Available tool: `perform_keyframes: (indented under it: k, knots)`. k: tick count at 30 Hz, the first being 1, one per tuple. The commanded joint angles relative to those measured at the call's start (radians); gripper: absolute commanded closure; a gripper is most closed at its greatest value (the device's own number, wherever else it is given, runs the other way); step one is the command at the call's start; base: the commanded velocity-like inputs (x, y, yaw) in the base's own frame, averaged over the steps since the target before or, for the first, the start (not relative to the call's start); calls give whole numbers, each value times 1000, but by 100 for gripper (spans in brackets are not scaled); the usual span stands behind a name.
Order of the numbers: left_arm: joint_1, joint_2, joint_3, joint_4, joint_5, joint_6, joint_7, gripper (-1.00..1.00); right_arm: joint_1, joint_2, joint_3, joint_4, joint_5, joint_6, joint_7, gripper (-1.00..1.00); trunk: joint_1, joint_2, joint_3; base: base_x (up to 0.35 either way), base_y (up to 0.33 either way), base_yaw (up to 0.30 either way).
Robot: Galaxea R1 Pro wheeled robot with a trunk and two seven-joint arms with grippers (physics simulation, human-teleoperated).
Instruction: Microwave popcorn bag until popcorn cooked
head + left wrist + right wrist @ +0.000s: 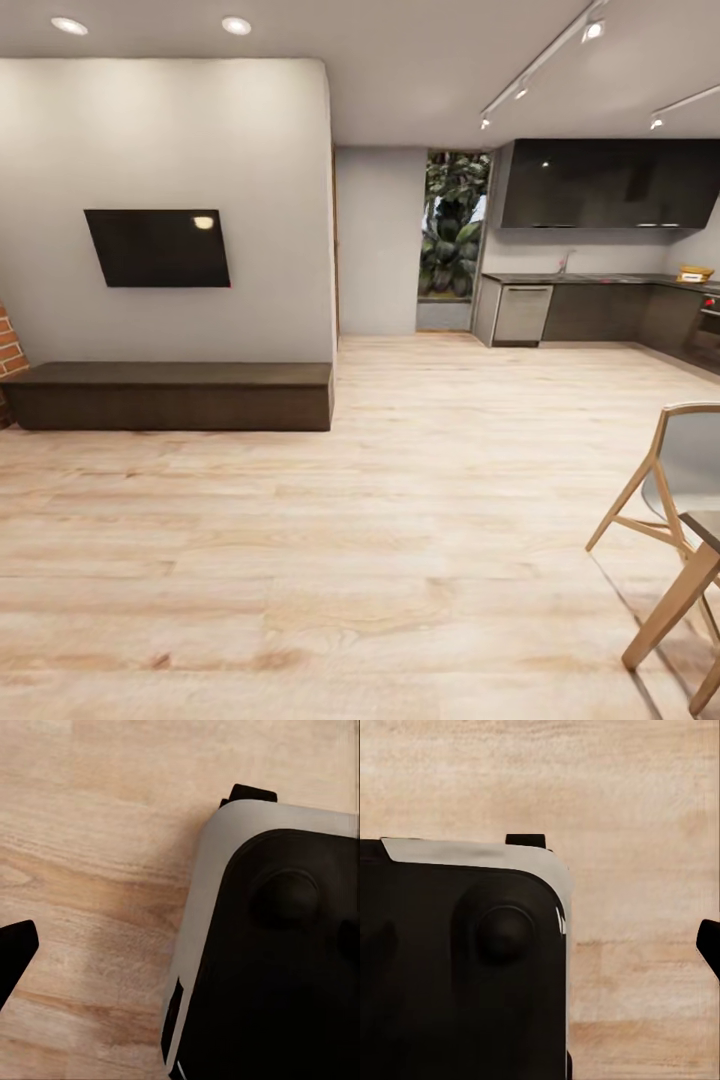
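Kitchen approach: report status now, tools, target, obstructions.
Tools: state cannot be told, both wrist views over wooden floor. Kitchen far ahead right; countertop visible, popcorn bag not made out. Chair near right, open floor ahead.

- Wide open wooden floor (400, 520) stretching ahead toward the kitchen (600, 250).
- Low dark bench (170, 395) along the grey wall (170, 150) on the left, off the open stretch.
- Wooden chair (670, 520) jutting in at the near right.
- Far bench (600, 280) with dark cabinets closing off the back right corner.
- Just beneath both wrists, the robot's own base (270, 960) over bare floor.
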Motion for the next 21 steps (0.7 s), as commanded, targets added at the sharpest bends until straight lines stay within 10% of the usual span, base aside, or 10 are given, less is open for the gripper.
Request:
perform_keyframes:
  k: [1, 21]
  knots:
    - [0, -2, 5, -6, 0, 11, -1, -100, -1, 0, 1, 1, 0, -3, 0, -100, 1, 0, -1, 346, -5, 0]
    - [0, -6, 5, -10, 0, 19, 3, -100, -1, 0, 1, 1, 0, -3, 0, -100, 1, 0, -1, 346, -104, 0]
